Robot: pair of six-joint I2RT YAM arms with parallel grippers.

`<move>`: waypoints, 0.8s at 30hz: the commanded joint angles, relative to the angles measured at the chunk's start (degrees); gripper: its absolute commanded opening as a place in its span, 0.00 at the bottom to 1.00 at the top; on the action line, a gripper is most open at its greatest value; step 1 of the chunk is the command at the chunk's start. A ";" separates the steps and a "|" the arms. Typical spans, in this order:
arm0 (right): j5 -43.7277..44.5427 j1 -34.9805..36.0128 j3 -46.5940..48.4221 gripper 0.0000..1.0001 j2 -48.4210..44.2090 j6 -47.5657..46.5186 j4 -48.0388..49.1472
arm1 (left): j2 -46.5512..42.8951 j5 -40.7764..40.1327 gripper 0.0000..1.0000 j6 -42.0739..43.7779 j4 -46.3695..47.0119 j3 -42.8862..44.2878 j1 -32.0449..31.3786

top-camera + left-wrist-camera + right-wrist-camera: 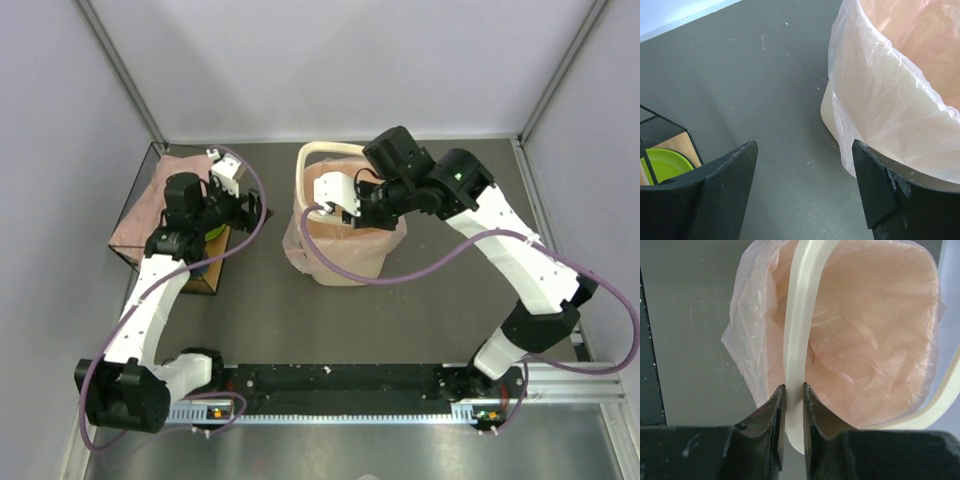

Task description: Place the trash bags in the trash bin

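**Trash bin with liner; right gripper on its rim ring**

*Hidden or unclear.*
- The trash bin (345,258) shows little bare wall. A spread trash bag (875,340) lines the inside and hangs down the outside, so only a cream patch low on the wall shows in the left wrist view.
- The bin floor is covered by crumpled film.
- From above, the fingertips of the right gripper (794,387) are lost behind its own white housing.
- A folded stack of trash bags (145,205) lies on the wire-framed box (212,268), partly covered by the left arm.
- A yellow-green object (665,161) inside the box is cut off and cannot be identified.
- The right wrist view crops the rim ring (796,330) at the top and right.

*Position.* The bin stands mid-width on the table (430,330), toward the far edge. The box sits at the far left corner.

*Arms.*
- Right arm: it rises from the near right, with the elbow out toward the right edge and the wrist folded back leftward over the bin mouth. The jaws are pressed together on the cream rim ring, with film on both sides of it.
- Left arm: it is stretched along the left edge over the box, with the wrist turned right. The left gripper (805,146) is between box and bin, fingers wide apart with nothing between them. It is over bare table, near the bin but not touching it.
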 commanded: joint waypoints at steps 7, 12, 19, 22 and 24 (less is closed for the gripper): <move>1.84 1.79 -0.97 0.00 3.09 0.63 -15.01 | -3.14 0.32 0.82 -0.55 2.28 -1.97 0.42; 2.72 2.58 -3.25 0.00 2.91 -0.07 -15.01 | -3.85 -0.03 0.82 -0.11 1.40 -2.24 0.42; 2.20 3.72 -4.75 0.09 2.47 0.54 -15.01 | -4.20 -0.03 0.82 0.33 0.87 -2.41 0.42; 2.29 3.99 -3.25 0.37 2.38 0.63 -15.01 | -4.11 -0.20 0.83 0.24 0.70 -1.89 0.33; 2.64 3.99 -2.02 0.51 2.12 0.54 -15.10 | -3.85 -0.03 0.83 0.15 0.35 -1.10 0.42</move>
